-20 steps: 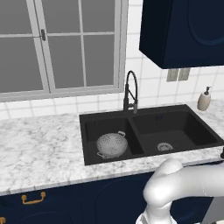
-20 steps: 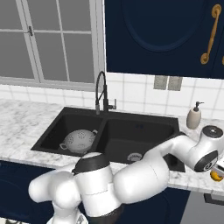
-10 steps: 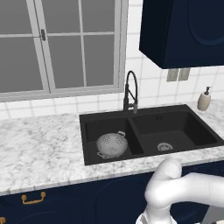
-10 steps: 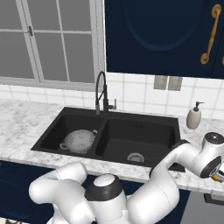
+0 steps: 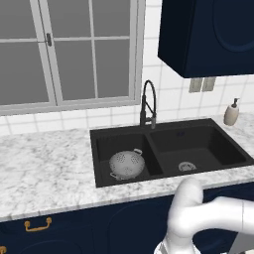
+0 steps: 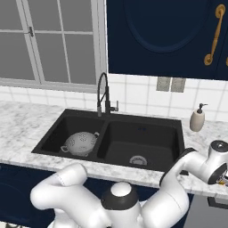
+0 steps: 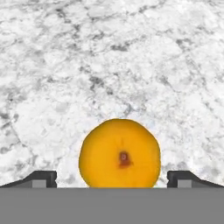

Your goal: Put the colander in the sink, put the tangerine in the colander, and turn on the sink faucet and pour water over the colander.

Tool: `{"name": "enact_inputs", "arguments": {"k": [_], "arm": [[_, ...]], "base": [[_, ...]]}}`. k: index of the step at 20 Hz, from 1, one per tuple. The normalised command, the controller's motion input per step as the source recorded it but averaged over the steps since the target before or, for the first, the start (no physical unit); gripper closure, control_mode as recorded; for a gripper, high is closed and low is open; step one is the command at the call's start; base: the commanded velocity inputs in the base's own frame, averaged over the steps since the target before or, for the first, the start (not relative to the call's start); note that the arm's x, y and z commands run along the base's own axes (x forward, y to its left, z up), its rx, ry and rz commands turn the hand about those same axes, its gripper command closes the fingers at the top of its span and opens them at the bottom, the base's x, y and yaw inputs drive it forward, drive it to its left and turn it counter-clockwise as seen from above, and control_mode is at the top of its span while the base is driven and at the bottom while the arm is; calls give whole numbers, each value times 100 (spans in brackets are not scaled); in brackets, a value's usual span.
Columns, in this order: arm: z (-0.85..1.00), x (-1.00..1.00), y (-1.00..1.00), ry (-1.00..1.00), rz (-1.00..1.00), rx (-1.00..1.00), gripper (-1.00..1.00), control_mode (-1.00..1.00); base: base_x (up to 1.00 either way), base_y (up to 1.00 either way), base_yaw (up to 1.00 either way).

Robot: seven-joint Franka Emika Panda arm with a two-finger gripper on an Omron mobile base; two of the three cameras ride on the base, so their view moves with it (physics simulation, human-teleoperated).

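Overhead, hand view: tangerine (image 7: 119,153) lies on the white marble counter (image 7: 109,65), its dark stem dimple facing the camera; round, so no long axis shows.
Gripper (image 7: 112,179): jaws spread wide, one dark fingertip (image 7: 40,178) on each side of the fruit with counter visible in both gaps; nothing grasped or touched.
Colander (image 5: 127,163): sits upright in the left basin of the black sink (image 5: 218,149), bowl opening upward, its two loop handles lying on a line that runs from front-left to back-right.
Sink faucet (image 5: 148,105): stands behind the divider between the basins, spout arching forward.
Right base view: arm reaches to the right past the sink, over the counter in front of the beige soap dispenser (image 6: 197,119); a small orange patch shows under the hand.
Left base view: window (image 5: 69,49) and blue wall cabinet (image 5: 208,34) above the counter.
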Motion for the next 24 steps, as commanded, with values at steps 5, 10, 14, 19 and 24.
{"name": "enact_inputs", "arguments": {"k": [5, 10, 14, 19, 24], "arm": [[-22, 33, -38, 1, 0, 0, -100, -100], [-21, 10, -18, 3, 0, 0, 100, -100], [-22, -16, 4, 6, 0, 0, 100, -100], [-37, -48, 15, 8, 0, 1, 100, -100], [-2, -46, 56, -2, 0, 3, 100, -100]], "base": [[0, 0, 0], [0, 0, 0], [0, 0, 0], [0, 0, 0], [0, 0, 0]]}}
